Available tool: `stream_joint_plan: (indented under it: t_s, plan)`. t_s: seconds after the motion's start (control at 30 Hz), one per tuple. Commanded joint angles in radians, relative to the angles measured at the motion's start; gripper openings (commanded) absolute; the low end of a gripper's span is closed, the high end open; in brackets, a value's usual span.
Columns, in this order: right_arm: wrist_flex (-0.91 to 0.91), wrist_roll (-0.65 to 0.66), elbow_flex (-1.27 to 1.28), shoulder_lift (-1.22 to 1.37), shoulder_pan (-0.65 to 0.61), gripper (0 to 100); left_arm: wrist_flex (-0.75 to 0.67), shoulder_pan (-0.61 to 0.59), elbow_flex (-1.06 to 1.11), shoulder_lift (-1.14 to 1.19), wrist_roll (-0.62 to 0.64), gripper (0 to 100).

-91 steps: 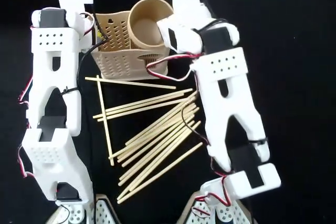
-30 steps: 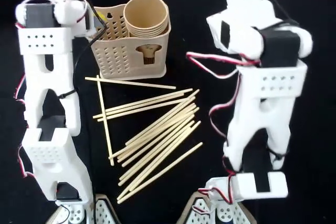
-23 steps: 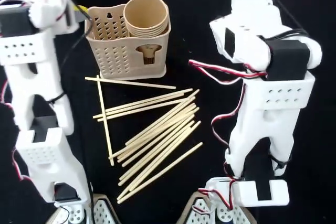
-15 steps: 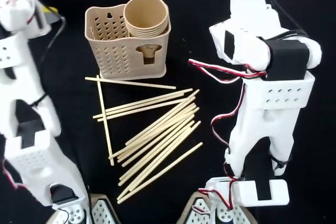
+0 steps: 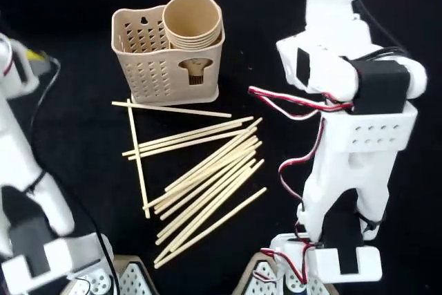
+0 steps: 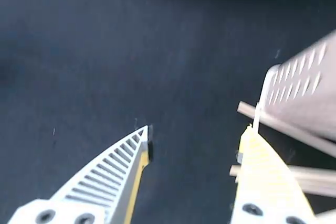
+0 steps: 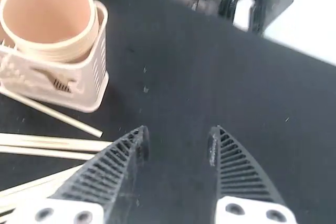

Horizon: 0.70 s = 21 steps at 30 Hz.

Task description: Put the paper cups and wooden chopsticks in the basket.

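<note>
**Cups in the basket, chopsticks loose on the tabletop**

The stacked paper cups stand upright in the 3 o'clock side of the beige basket, which sits toward 12 o'clock on the black tabletop. At the basket's 6 o'clock the wooden chopsticks lie scattered. The left gripper has its fingers spread, nothing between them, near a basket corner. The right gripper also gapes empty, off at the basket's 3 o'clock.

No readable text anywhere tbh, just a little dark symbol on the beige perforated plastic basket.
</note>
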Motion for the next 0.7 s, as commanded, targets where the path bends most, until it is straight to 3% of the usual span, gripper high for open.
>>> stream_joint_plan:
  t_s: [0.0,0.27,0.5,0.67]
  plan:
    - [0.008,-0.009,0.105,-0.056,0.005,20.1,-0.020,-0.018,0.289,-0.164,-0.074,28]
    - [-0.084,0.040,0.521,-0.200,-0.161,19.8,-0.384,-0.015,0.969,-0.476,-0.087,28]
    - [-0.493,0.051,1.107,-0.337,-0.252,20.1,-0.598,-0.021,1.353,-0.551,-0.087,28]
    - [-0.723,0.104,1.334,-0.352,-0.279,20.1,-0.681,-0.054,1.495,-0.557,-0.089,28]
